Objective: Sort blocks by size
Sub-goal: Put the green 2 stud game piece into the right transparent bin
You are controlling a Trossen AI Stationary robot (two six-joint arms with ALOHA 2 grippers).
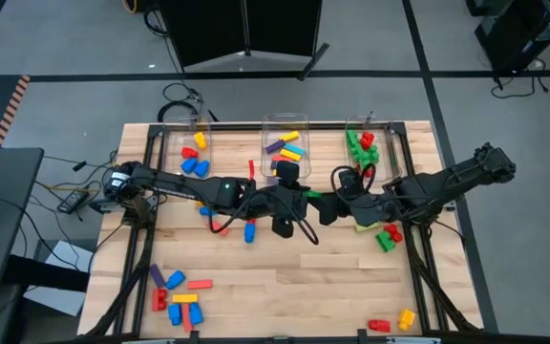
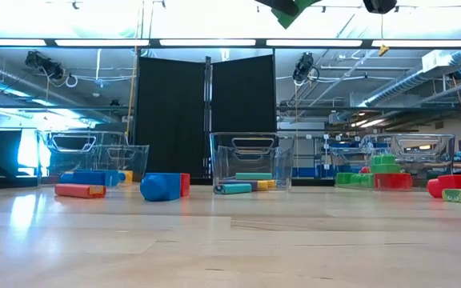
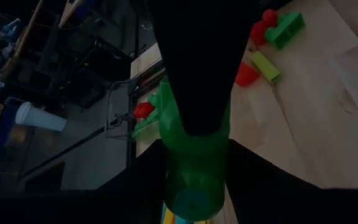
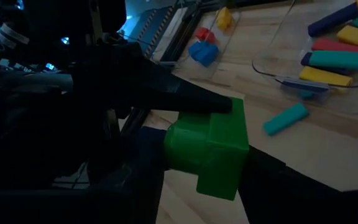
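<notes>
Both arms meet over the table's centre on one green block.

On the wooden table (image 1: 285,287), the left gripper (image 1: 306,203) and right gripper (image 1: 325,208) close their fingers on the same chunky green block (image 4: 213,149), raised above the surface. Three clear bins (image 1: 285,129) sit at twelve o'clock, holding sorted blocks. Loose blocks (image 1: 179,296) lie at seven o'clock, others at five o'clock.

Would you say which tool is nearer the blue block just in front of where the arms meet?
Left. The left tool, shut on the green block, hangs close by the blue block; the right tool lies farther, beyond the green block.
</notes>
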